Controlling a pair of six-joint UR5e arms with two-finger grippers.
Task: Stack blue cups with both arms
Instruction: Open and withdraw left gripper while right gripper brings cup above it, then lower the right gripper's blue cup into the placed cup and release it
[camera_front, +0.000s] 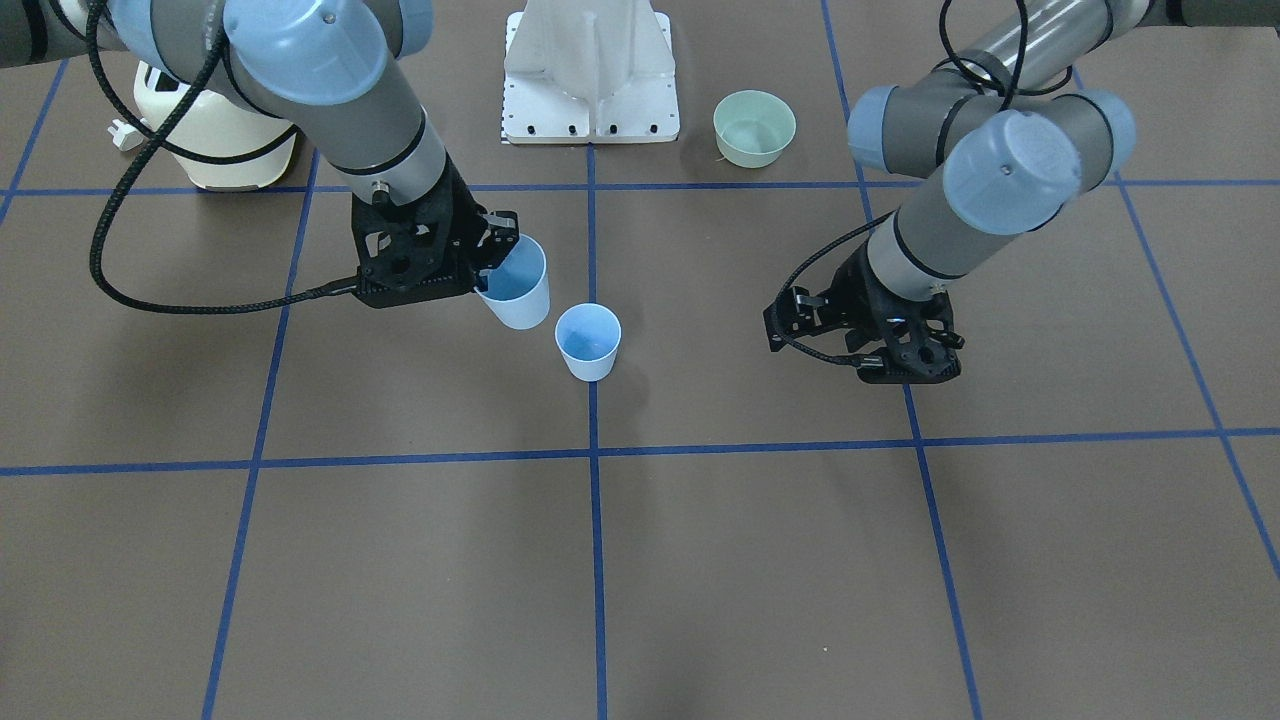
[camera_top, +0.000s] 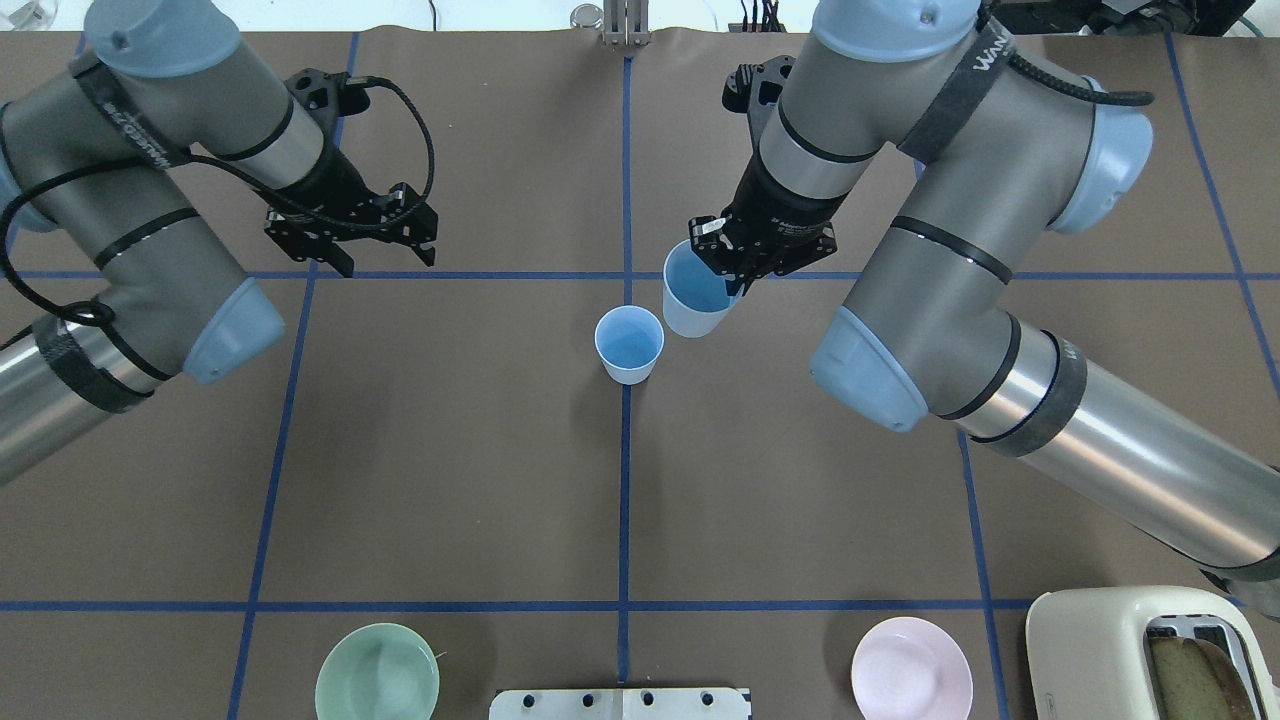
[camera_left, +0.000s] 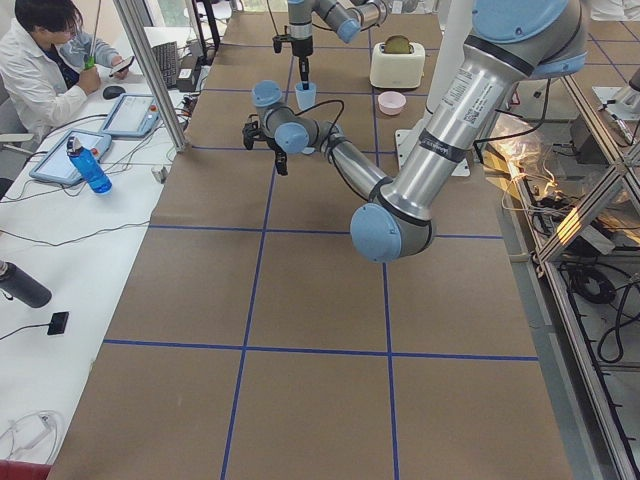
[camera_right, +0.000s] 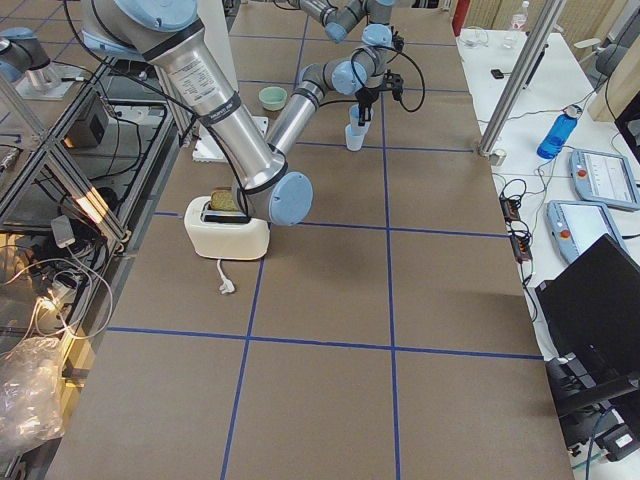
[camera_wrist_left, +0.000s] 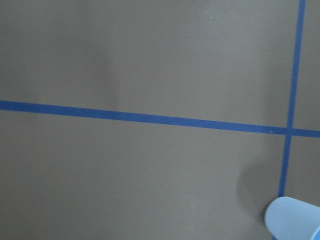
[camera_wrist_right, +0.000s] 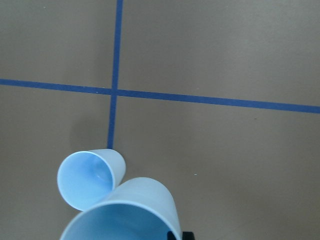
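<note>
Two pale-blue cups. One cup (camera_front: 588, 340) stands upright on the centre tape line; it also shows in the overhead view (camera_top: 629, 343) and the right wrist view (camera_wrist_right: 90, 177). My right gripper (camera_front: 497, 252) (camera_top: 735, 268) is shut on the rim of the other cup (camera_front: 517, 285) (camera_top: 697, 295) (camera_wrist_right: 125, 215). It holds that cup slightly tilted, well above the table and right beside the standing one. My left gripper (camera_top: 385, 248) (camera_front: 910, 365) is open and empty above the table, well to the side. The standing cup's edge shows in the left wrist view (camera_wrist_left: 295, 220).
A mint-green bowl (camera_top: 377, 672) (camera_front: 754, 127), a pink bowl (camera_top: 911, 668) and a cream toaster (camera_top: 1150, 650) with bread sit near the robot's edge. The white pedestal base (camera_front: 590, 75) stands between them. A person sits at the side desk (camera_left: 50, 60).
</note>
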